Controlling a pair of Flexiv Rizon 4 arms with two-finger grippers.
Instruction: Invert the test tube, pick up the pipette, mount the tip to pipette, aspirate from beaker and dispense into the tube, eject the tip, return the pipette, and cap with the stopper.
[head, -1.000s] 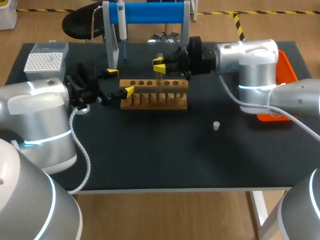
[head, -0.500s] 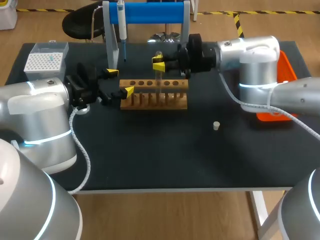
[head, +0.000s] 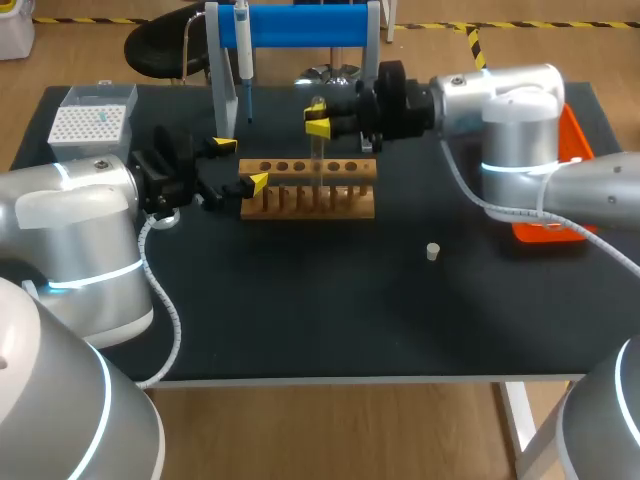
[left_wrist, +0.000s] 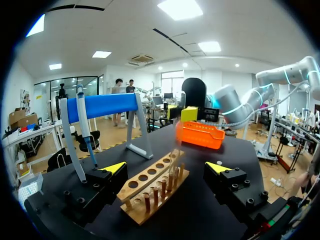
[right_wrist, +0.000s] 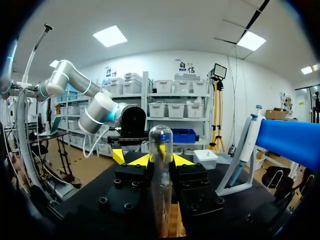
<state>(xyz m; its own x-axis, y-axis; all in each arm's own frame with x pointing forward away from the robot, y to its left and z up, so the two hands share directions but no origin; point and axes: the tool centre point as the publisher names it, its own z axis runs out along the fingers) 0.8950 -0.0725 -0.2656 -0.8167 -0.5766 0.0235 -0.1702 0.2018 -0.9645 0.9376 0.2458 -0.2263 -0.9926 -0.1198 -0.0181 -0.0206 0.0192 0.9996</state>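
Note:
My right gripper is shut on a clear test tube, held upright over the wooden rack. In the right wrist view the tube stands between the yellow fingertips with its rounded end up. Its lower end reaches the rack's top row of holes. My left gripper stands open at the rack's left end, with the rack between its spread fingers. The pipette hangs on the blue stand behind the rack. A small pale stopper lies on the mat, right of middle.
A white tip box stands at the back left corner. An orange tray sits at the right edge, partly behind my right arm. The black table top lies in front of the rack.
My right gripper has risen a little with the test tube, drawing it higher above the rack. The left arm has kept still.

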